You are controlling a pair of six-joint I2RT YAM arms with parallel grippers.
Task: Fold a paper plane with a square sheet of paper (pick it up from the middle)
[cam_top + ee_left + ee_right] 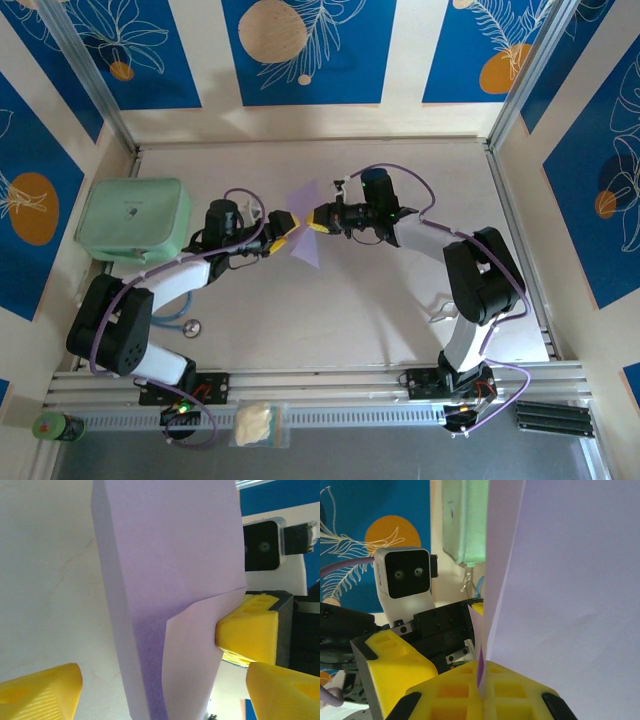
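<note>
Part-folded lilac paper (pixel 305 235) held in the air over the middle of the worktop (pixel 350 300).
The right gripper (pixel 319 219) pinches one edge, jaws closed on it; the left gripper (pixel 284 233) stands wide open astride it, holding nothing. Thin, matte, light and floppy, it probably creases easily: take it near a fold, gently.

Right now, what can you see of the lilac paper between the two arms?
The thin pale lilac paper sheet looks matte and smooth, and it is partly folded: one flap overlaps the main panel along a sharp crease. It is held tilted above the white table. The right claw is shut on its folded edge. The left claw stands open on either side of it, not visibly touching.
</note>
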